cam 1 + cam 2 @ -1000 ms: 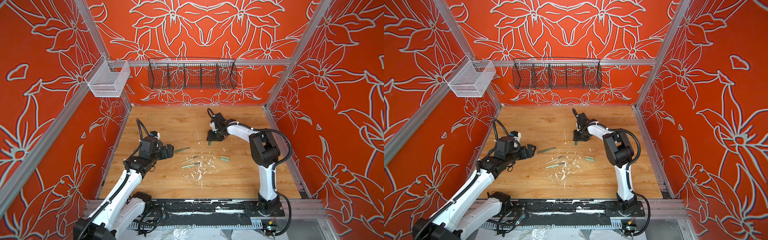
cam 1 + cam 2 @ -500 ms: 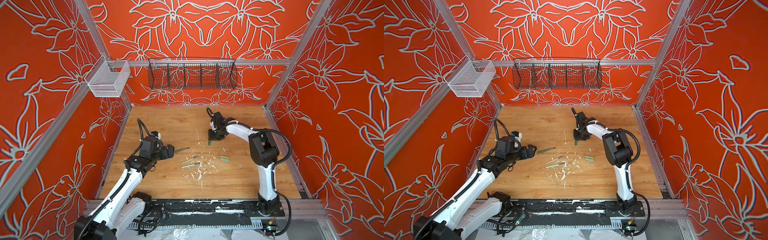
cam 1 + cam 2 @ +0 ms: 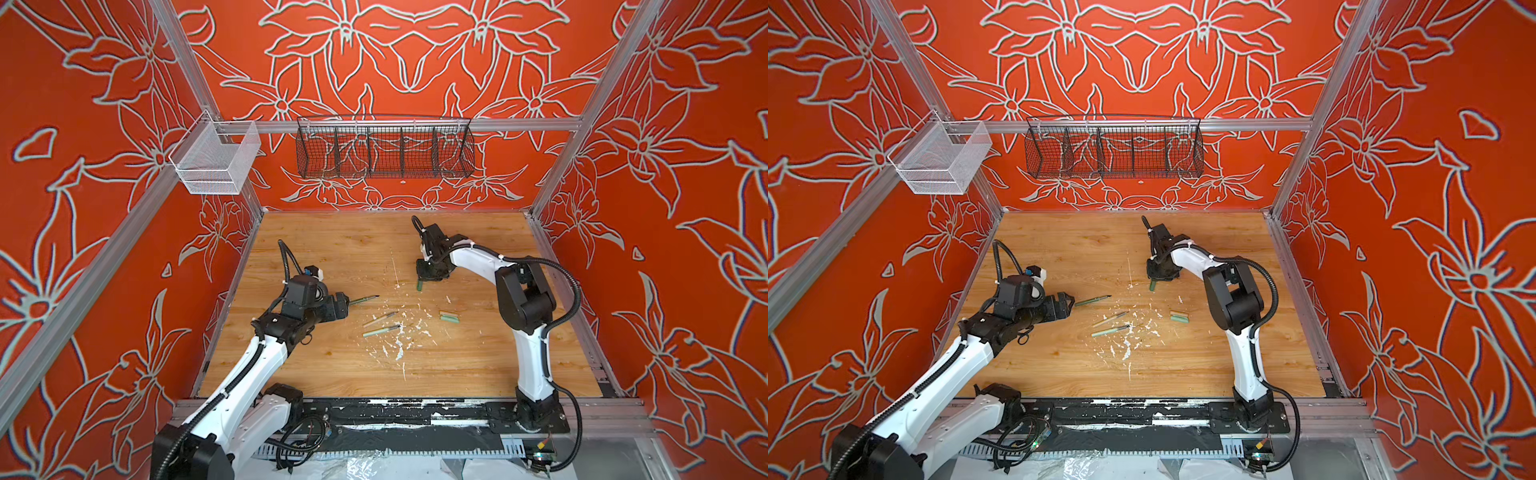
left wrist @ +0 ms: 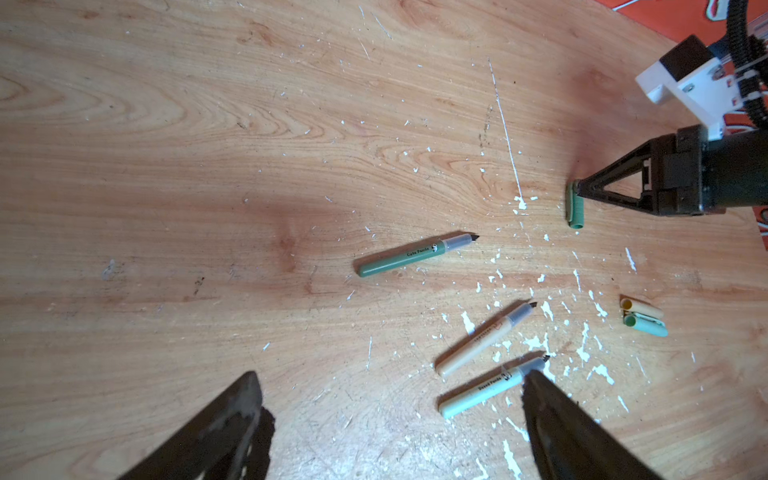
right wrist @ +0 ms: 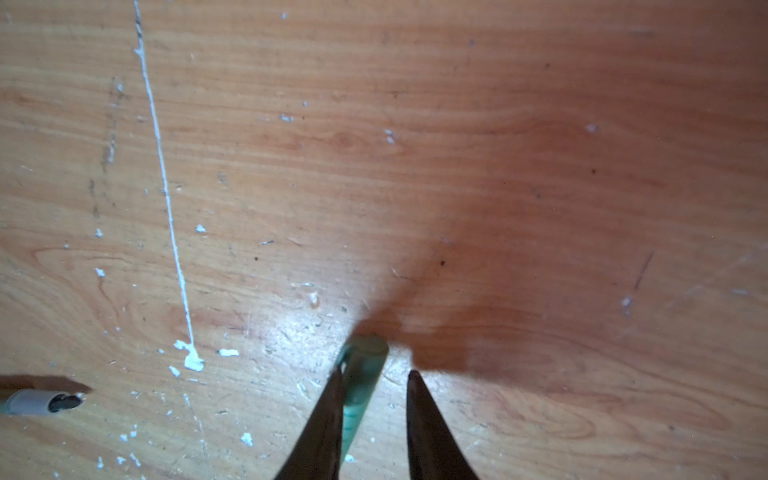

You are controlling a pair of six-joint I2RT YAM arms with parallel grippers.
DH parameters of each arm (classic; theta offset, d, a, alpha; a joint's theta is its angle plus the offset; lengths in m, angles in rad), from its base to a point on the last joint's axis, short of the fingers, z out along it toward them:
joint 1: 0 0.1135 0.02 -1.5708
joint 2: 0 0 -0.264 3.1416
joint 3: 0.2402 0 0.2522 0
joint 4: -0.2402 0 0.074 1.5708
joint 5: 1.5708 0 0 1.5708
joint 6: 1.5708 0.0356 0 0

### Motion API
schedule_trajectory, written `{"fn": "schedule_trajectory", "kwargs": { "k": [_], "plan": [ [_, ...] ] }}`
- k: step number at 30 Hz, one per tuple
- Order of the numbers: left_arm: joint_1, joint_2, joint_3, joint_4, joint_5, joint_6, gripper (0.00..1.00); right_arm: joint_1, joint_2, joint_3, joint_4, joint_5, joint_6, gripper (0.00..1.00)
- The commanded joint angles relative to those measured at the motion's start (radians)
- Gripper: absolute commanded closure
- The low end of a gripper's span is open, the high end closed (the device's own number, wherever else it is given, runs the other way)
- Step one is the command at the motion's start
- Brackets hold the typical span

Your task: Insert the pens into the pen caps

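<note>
The pens are thin, hard and smooth. They are probably light too, so they can roll or slip. The dark green pen [image 3: 361, 300] lies left of the middle of the table [image 3: 324, 245], with its tip pointing right. The beige pen [image 4: 484, 336] and the pale green pen [image 4: 482, 392] lie close together, a bit nearer. The best place to hold a pen looks like the middle of its body. That keeps the grey tip free to go into a cap.

The dark green cap [image 5: 363, 374] lies farther back, right of the middle. It is short and round, so it may pop out if it is squeezed at the end. The right claw [image 5: 376, 374] is down over it with a finger on each side. One finger touches the cap and the other has a small gap. The beige cap [image 4: 642, 307] and the pale green cap [image 4: 646, 326] lie touching each other, to the right of the pens.

The left claw [image 3: 343, 305] is spread wide and holds nothing. It is just beside the blunt end of the dark green pen.

There is lots of bare wood all around, and the walls are well away. The two close pens could get bumped.
</note>
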Motion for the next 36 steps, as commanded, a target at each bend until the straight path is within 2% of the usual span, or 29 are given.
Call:
{"fn": "schedule_trajectory", "kwargs": {
  "k": [1, 8, 18, 21, 26, 29, 36],
  "plan": [
    [-0.006, 0.005, 0.001, 0.010, 0.003, 0.007, 0.03, 0.013, 0.028, 0.012, 0.015, -0.020, 0.039, 0.72],
    [-0.006, -0.010, -0.010, 0.012, 0.000, 0.008, 0.03, 0.031, 0.042, 0.033, -0.029, 0.013, 0.031, 0.72],
    [-0.006, -0.011, -0.021, 0.009, 0.001, 0.016, 0.03, 0.036, 0.038, 0.022, -0.038, 0.003, 0.027, 0.73],
    [-0.006, -0.005, -0.016, -0.005, 0.015, 0.013, 0.03, 0.035, 0.023, 0.021, -0.051, -0.007, -0.028, 0.73],
    [-0.009, -0.007, -0.020, -0.011, 0.019, 0.012, 0.03, 0.033, 0.039, 0.071, -0.134, -0.076, -0.160, 0.65],
    [-0.011, -0.011, -0.019, -0.017, 0.015, 0.012, 0.03, 0.031, 0.055, 0.097, -0.169, -0.117, -0.214, 0.63],
    [-0.019, -0.015, -0.023, -0.019, 0.019, 0.004, 0.03, 0.027, 0.114, 0.188, -0.224, -0.081, -0.256, 0.64]
  ]
}}
